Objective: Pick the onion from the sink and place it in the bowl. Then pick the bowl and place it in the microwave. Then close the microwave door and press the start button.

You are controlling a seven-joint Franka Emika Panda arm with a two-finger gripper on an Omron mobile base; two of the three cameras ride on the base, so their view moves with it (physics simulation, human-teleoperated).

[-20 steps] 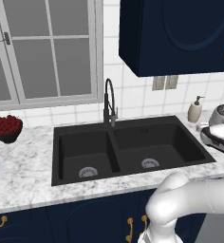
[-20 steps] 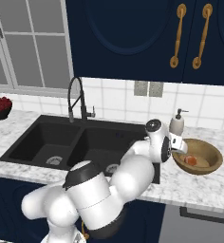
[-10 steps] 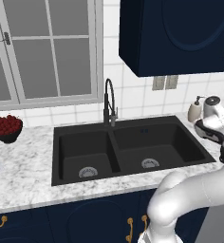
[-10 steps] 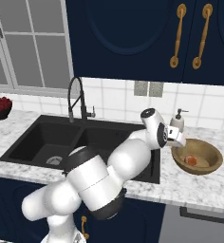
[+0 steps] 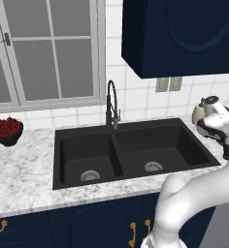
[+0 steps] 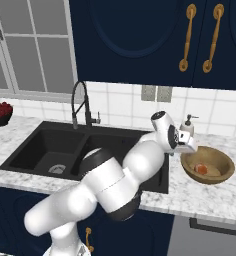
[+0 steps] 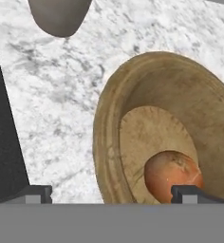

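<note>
One onion (image 7: 173,174) lies inside the bowl (image 7: 109,123) on the marble desk (image 7: 61,95), right of the sink (image 6: 45,145). Over the bowl's left rim the gripper (image 7: 111,193) hangs spread wide, holding nothing. Behind it stands a soap bottle (image 6: 188,125); far left, a berry bowl (image 5: 6,131).

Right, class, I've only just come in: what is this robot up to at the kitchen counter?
The white arm has reached to the right of the sink, and its tool hangs open above the wooden bowl on the marble counter. The onion already lies inside the bowl, not gripped. Both sink basins hold nothing. Lifting the bowl looks like the likely next move.
</note>
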